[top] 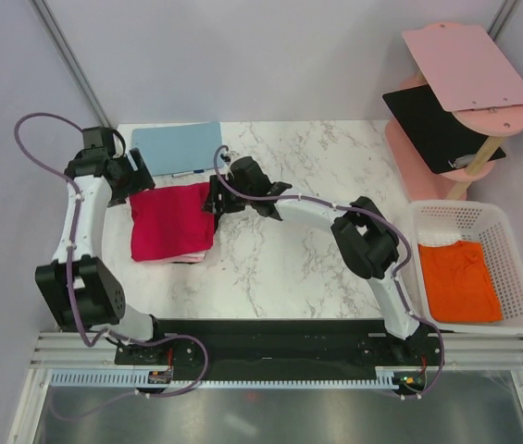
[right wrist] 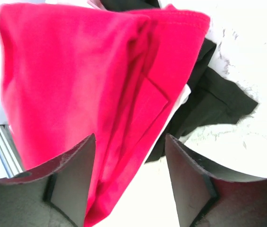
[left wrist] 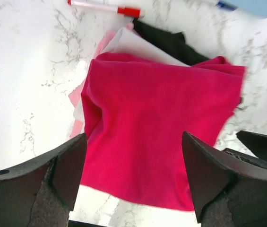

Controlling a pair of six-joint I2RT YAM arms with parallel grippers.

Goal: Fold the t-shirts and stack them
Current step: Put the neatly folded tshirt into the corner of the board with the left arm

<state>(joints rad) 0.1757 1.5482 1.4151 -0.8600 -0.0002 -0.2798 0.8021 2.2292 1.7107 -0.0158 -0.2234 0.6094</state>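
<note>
A folded crimson t-shirt (top: 170, 222) lies on the left of the marble table, on top of white (left wrist: 132, 43), pale pink (left wrist: 78, 97) and black (left wrist: 170, 43) cloth layers. My left gripper (top: 137, 181) hovers at its far left corner, jaws wide open over the cloth (left wrist: 134, 142), holding nothing. My right gripper (top: 217, 198) is at the shirt's right edge, also open, with the crimson hem (right wrist: 124, 156) lying loose between its fingers (right wrist: 130, 142). An orange t-shirt (top: 460, 279) lies in the white basket (top: 520, 268).
A light-blue board (top: 176, 148) lies just behind the stack, with a red-capped pen (left wrist: 104, 7) near it. Pink and black panels (top: 455, 92) stand on a rack at the back right. The basket's far end is empty.
</note>
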